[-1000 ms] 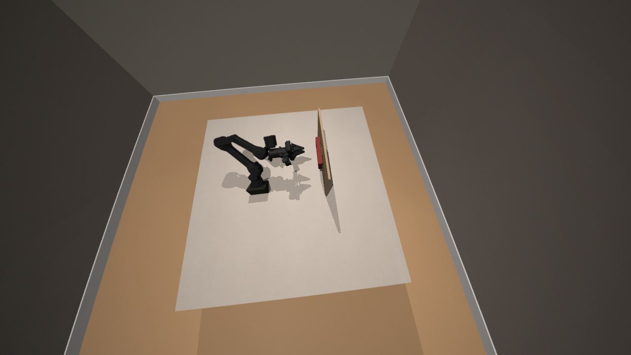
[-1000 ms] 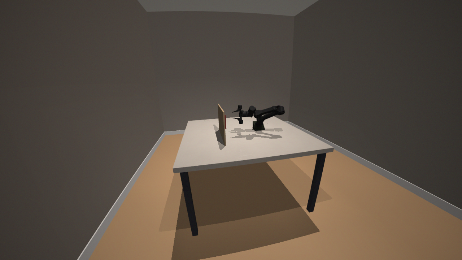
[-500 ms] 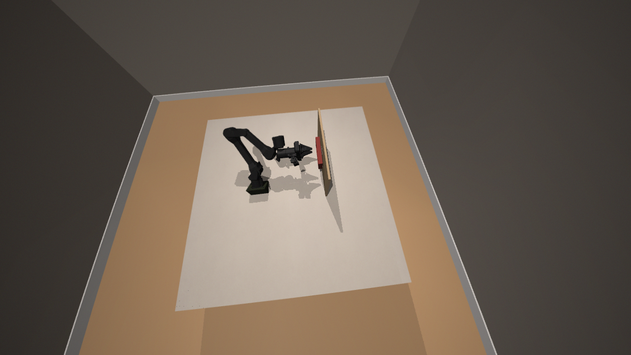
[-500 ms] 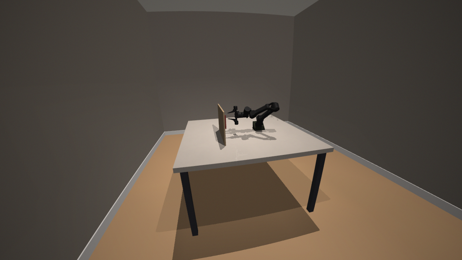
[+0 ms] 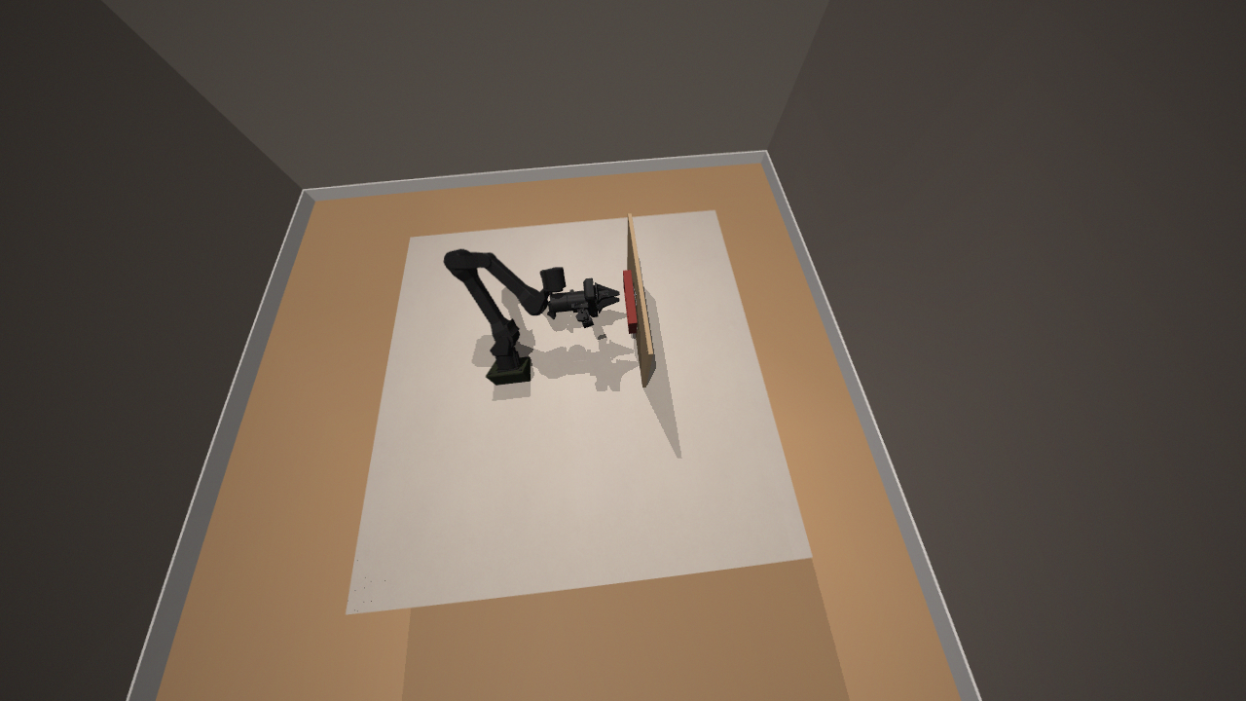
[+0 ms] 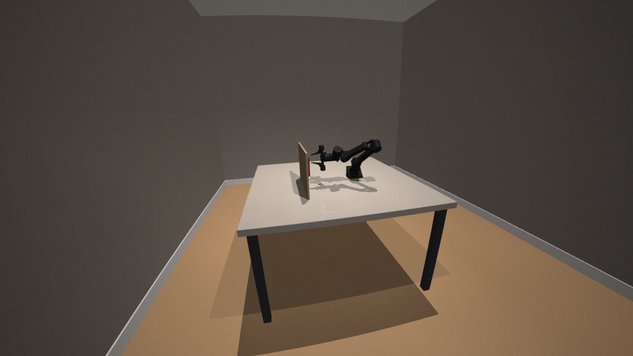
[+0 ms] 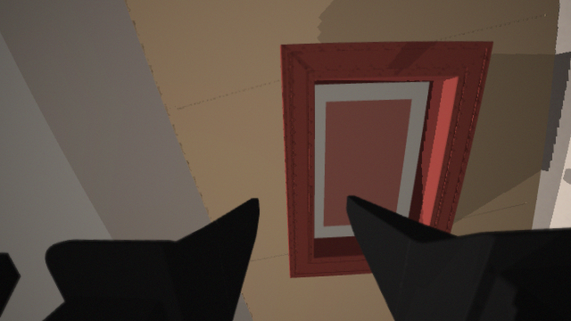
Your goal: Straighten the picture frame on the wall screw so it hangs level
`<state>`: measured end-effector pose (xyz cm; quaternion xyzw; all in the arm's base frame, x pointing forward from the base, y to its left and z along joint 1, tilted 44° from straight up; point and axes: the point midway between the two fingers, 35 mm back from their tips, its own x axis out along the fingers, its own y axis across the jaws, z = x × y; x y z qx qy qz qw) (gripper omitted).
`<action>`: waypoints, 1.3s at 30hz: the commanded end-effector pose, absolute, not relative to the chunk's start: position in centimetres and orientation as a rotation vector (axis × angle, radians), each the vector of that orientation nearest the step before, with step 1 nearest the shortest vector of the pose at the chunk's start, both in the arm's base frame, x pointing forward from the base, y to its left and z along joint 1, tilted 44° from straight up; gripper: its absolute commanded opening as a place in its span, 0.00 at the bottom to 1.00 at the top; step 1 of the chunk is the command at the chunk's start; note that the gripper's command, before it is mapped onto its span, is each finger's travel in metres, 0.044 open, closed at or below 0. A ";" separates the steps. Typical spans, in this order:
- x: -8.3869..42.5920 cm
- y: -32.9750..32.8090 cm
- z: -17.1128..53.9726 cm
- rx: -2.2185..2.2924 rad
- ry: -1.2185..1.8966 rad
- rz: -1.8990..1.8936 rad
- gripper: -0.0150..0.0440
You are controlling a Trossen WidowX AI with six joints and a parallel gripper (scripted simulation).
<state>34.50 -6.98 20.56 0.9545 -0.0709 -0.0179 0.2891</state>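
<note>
A white rectangular table point(image 5: 557, 488) point(image 6: 354, 207) spans the centre in the exterior view, bearing an upright tan wooden panel point(image 5: 640, 300) point(image 6: 303, 170) point(image 7: 232, 134) left of centre. The black jointed gripper point(image 5: 619, 296) point(image 6: 310, 158) point(image 7: 302, 203) has its jaws apart, right of the panel. The red rectangular picture frame point(image 5: 630, 302) point(image 6: 308, 167) point(image 7: 300, 156) is on the panel, right of centre in the wrist view.

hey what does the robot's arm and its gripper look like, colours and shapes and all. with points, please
The arm point(image 5: 484, 294) point(image 6: 365, 155) is black, with chunky rounded joints and slimmer links. The gripper point(image 5: 618, 295) point(image 6: 310, 158) point(image 7: 302, 203) is black too, with two broad-based fingers tapering to narrow tips. I can't make out any cables or markings.
</note>
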 end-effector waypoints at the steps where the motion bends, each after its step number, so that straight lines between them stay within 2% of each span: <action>1: 35.3 -7.2 20.5 2.543 -0.192 -0.053 0.69; 17: 37.7 -7.5 20.5 2.543 -0.193 -0.051 0.69; 39: 37.7 -7.5 20.5 2.543 -0.193 -0.051 0.69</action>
